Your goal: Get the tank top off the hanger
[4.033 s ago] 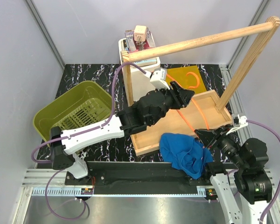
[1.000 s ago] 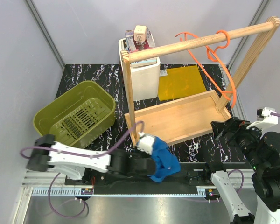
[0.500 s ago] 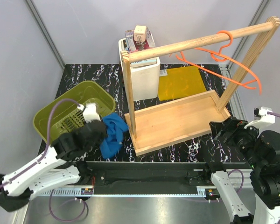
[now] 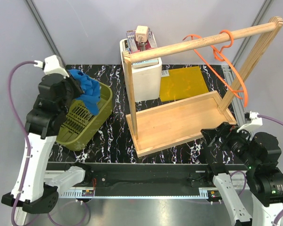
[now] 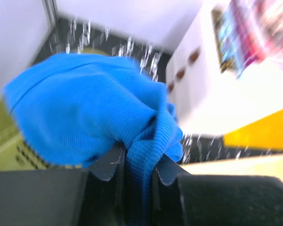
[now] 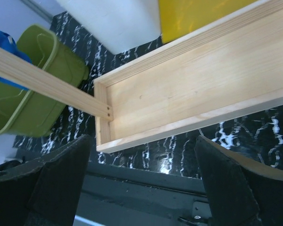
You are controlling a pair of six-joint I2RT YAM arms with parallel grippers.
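The blue tank top (image 4: 88, 92) hangs bunched from my left gripper (image 4: 73, 89), raised over the far rim of the green basket (image 4: 82, 125). In the left wrist view the jaws are shut on a fold of the tank top (image 5: 85, 113), my left gripper (image 5: 137, 169) pinching ribbed cloth. The orange hanger (image 4: 222, 56) hangs bare by its hook from the wooden rail (image 4: 203, 41) at the far right. My right gripper (image 4: 217, 136) stands open and holds nothing near the wooden tray's front right corner; its fingers (image 6: 56, 188) frame the tray's (image 6: 188, 89) front edge from above.
The wooden frame's tray (image 4: 179, 123) lies mid-table with uprights at its left and right ends. A white box (image 4: 144, 77) with items on top stands behind it. A yellow mat (image 4: 184, 82) lies at the back right. The basket stands angled at the left.
My left arm has swung the tank top from the front of the table up and left, over the basket. The hanger, lifted onto the rail earlier, still swings there. The basket has turned and shifted.
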